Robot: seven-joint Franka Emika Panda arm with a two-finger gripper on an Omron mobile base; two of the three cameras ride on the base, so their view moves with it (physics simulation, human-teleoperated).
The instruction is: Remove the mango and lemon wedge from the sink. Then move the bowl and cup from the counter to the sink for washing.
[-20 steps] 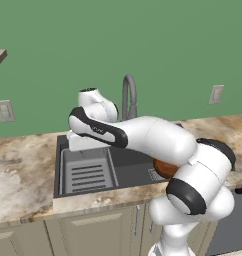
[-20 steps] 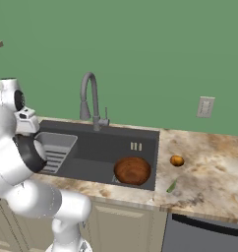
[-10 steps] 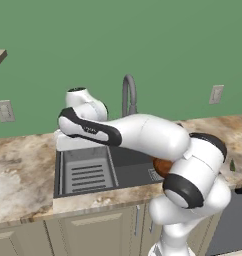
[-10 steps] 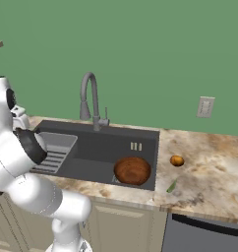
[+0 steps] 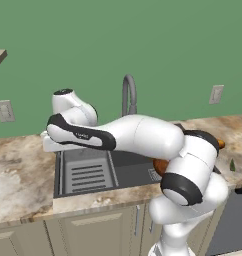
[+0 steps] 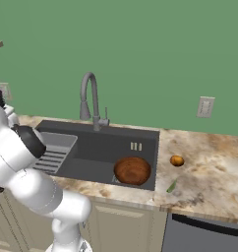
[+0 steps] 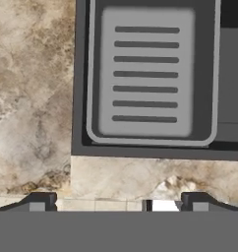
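Bright, even rendered light falls from above, with no glare. The arm [image 5: 143, 137] shows soft shading underneath. The sink [image 6: 91, 147] basin is darker, and its tray [image 7: 148, 74] slots read crisply. The table [image 6: 209, 167] texture looks slightly soft, without edge distortion.

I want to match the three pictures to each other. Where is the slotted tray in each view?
Left base view: the tray lies lower left of centre, below the arm.
Right base view: the tray is at the middle left, partly behind the arm.
Hand view: the tray takes the upper middle.
Shared landmark: the dark sink, with the tray at its end away from the bowl side.
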